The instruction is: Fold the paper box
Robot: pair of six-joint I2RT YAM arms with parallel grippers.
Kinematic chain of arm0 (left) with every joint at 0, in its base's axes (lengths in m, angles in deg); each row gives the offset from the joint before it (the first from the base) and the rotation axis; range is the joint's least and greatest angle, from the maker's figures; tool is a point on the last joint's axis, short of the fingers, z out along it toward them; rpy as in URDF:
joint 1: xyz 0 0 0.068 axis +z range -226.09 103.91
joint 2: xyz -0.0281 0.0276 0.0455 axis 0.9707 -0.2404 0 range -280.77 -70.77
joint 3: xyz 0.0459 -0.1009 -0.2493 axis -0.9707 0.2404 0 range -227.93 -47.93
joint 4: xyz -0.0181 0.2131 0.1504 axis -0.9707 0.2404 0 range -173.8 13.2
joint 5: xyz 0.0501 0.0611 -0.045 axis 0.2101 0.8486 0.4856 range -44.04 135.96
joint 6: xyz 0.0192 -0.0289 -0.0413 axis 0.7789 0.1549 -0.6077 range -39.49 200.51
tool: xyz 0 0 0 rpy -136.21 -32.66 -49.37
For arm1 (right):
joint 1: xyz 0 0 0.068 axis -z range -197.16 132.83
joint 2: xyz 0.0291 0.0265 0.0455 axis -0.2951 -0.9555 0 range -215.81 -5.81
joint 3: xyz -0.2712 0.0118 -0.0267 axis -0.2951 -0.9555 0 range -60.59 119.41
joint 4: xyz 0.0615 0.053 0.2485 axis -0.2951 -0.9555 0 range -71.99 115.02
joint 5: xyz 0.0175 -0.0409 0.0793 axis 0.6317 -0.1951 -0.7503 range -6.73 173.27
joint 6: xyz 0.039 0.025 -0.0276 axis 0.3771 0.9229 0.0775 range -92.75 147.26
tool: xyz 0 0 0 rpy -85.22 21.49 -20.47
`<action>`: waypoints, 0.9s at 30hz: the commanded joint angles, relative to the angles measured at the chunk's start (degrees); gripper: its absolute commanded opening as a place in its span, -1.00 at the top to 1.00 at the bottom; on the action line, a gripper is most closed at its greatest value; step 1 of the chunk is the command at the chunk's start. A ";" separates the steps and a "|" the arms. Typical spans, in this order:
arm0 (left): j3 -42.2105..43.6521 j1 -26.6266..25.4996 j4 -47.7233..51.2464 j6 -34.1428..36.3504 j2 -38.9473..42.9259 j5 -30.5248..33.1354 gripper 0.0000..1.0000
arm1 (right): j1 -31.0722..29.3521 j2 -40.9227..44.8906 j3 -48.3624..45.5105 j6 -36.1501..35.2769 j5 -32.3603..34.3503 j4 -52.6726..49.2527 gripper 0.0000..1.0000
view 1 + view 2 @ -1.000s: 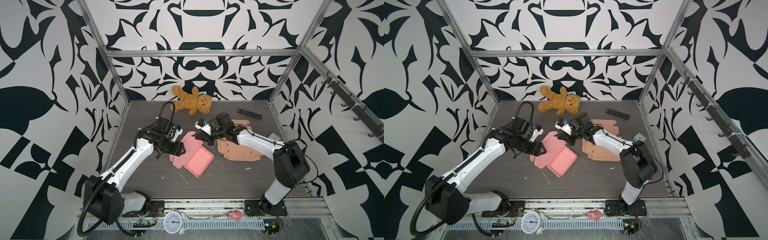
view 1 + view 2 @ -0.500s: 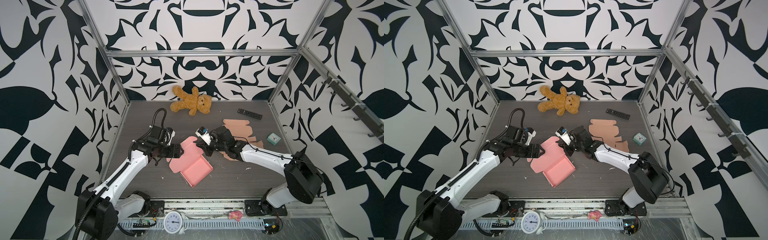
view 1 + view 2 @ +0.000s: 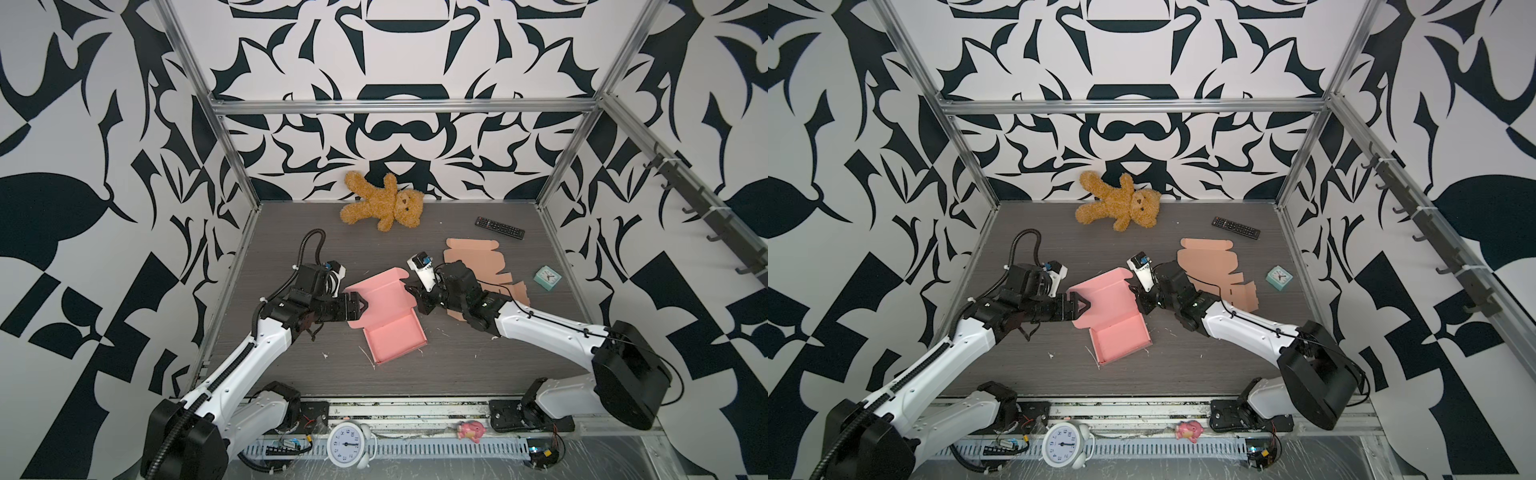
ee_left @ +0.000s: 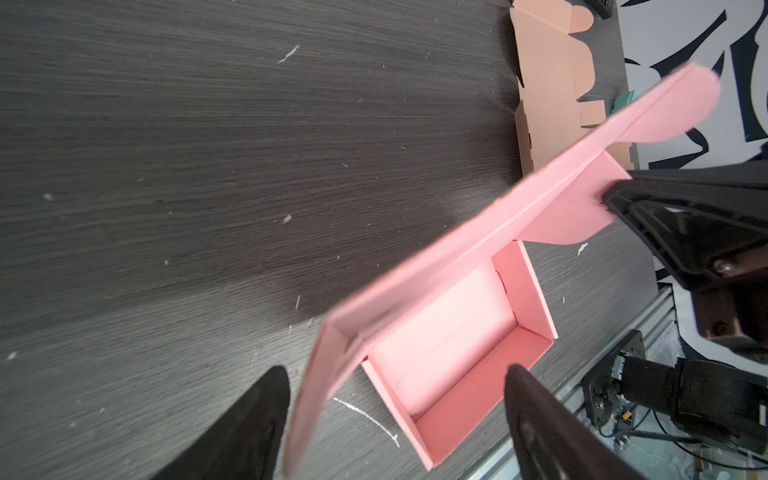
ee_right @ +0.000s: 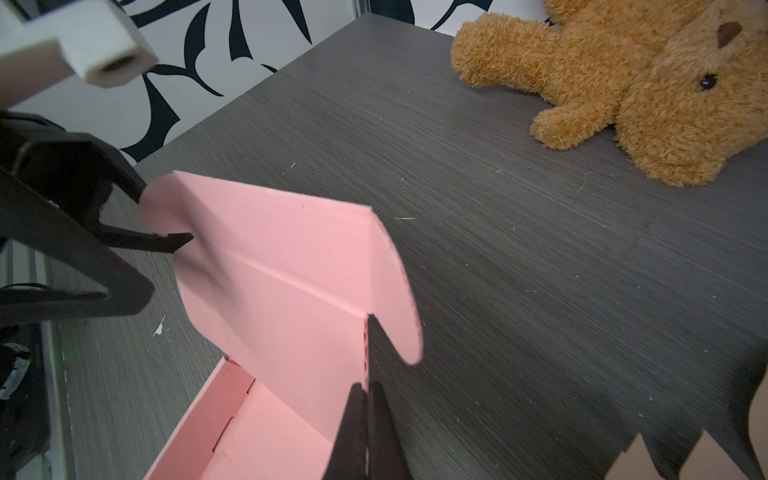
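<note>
The pink paper box (image 3: 395, 338) (image 3: 1121, 337) sits mid-table with its tray formed and its lid (image 3: 380, 293) raised at a slant. My right gripper (image 3: 412, 294) (image 3: 1137, 296) is shut on the lid's right edge, the grip showing close up in the right wrist view (image 5: 366, 390). My left gripper (image 3: 360, 305) (image 3: 1083, 305) is open at the lid's left edge. Its fingers straddle the lid's rounded side flap (image 4: 316, 374) without pinching it (image 4: 395, 374). The tray's inside (image 4: 449, 332) is empty.
A flat tan cardboard cutout (image 3: 478, 259) lies just behind my right arm. A teddy bear (image 3: 384, 203) and a remote (image 3: 500, 227) lie at the back, a small teal clock (image 3: 547, 278) at the right. A white alarm clock (image 3: 348, 444) and a pink toy (image 3: 469, 430) sit on the front rail.
The pink box has turned a little mid-table, held by my shut right gripper. Its lid now stands higher. My left gripper has opened wider at the lid's left edge.
</note>
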 commanded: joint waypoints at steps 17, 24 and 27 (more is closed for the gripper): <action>1.99 0.22 -2.39 -0.87 -2.59 -1.93 -0.04 | 0.05 0.19 -0.35 1.79 2.44 4.34 1.00; 3.25 0.18 -1.56 -1.24 -1.04 -1.57 0.23 | 0.14 0.32 -0.70 1.95 2.73 4.34 1.00; 3.26 0.18 -1.37 -1.31 -1.01 -1.49 0.31 | 0.14 0.52 -0.87 2.02 2.80 4.34 1.00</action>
